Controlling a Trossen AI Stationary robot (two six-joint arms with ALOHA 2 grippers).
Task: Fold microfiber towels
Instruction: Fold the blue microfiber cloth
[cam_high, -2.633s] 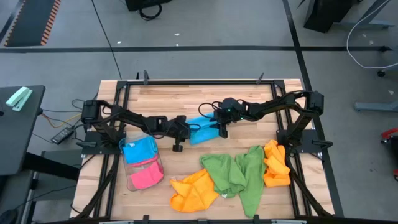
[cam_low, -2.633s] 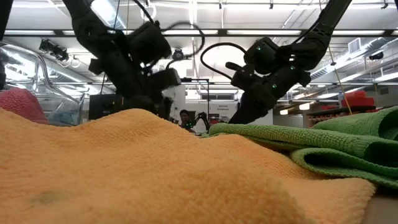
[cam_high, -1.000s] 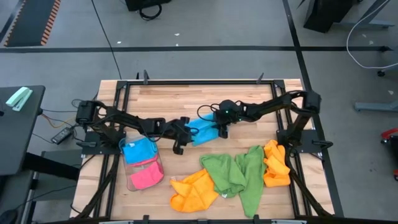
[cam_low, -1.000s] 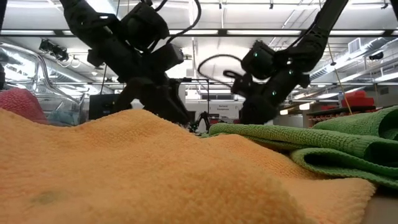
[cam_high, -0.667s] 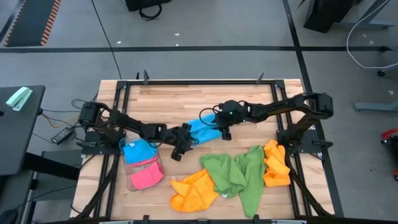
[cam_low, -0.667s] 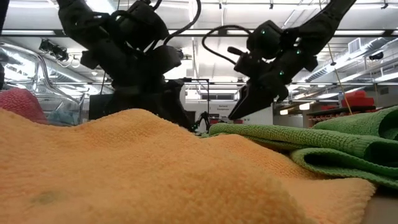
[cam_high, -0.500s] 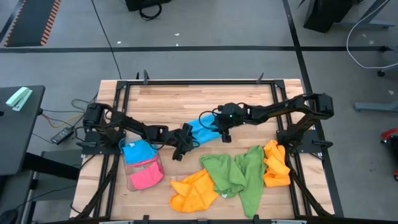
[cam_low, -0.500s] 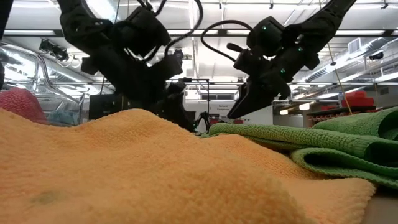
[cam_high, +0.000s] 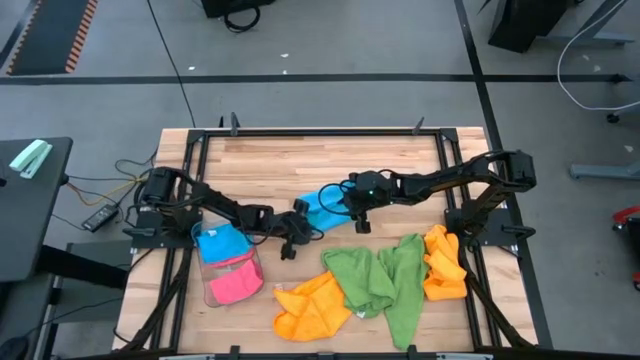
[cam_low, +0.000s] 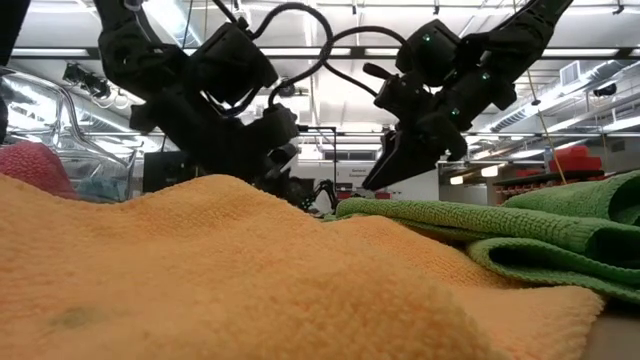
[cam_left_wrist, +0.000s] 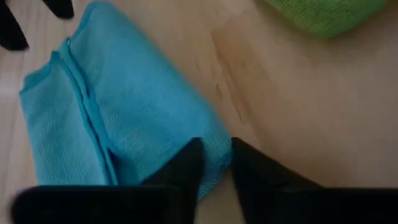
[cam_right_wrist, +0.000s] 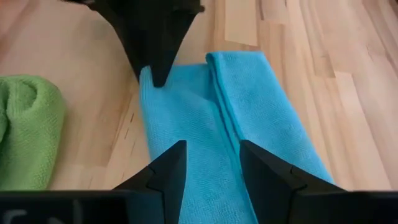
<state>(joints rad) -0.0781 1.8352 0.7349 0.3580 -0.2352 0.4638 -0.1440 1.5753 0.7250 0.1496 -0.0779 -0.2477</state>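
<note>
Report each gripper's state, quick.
Left gripper: nearly closed on the blue towel's corner.
Right gripper: open, over the blue towel, holding nothing.

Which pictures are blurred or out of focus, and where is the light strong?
Low view: the orange towel right at the lens is soft and blocks the table; bright ceiling lights leave both arms as dark silhouettes. Left wrist view: the left claw is blurred, the blue towel fairly sharp. Right wrist view: towel weave crisp, the right claw soft. High view: evenly lit, no glare.

High overhead; low at table level; both wrist views close on blue towel (cam_left_wrist: 124, 118)
</note>
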